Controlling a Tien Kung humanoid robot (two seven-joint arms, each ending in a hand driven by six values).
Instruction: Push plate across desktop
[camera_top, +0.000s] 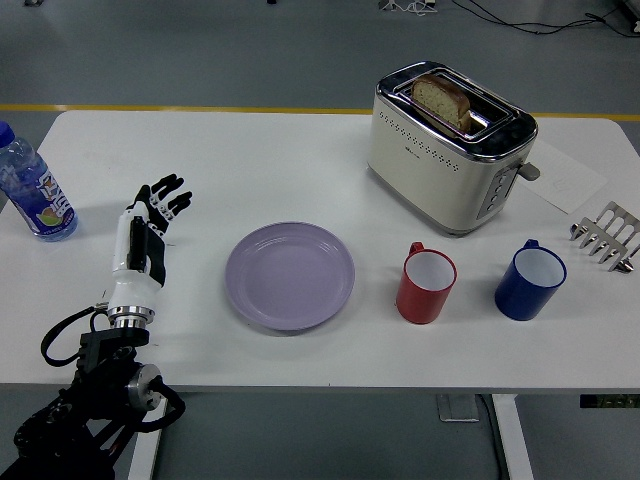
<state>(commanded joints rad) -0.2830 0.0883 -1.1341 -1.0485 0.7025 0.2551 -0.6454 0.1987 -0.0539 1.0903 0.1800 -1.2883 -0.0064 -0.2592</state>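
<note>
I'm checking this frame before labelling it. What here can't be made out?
Head view only:
- Water bottle: its left side is cut off by the picture's edge.
- Bread slice: its lower part is hidden in the toaster.
- Right hand: out of frame.
- Left hand: palm side faces away.
</note>
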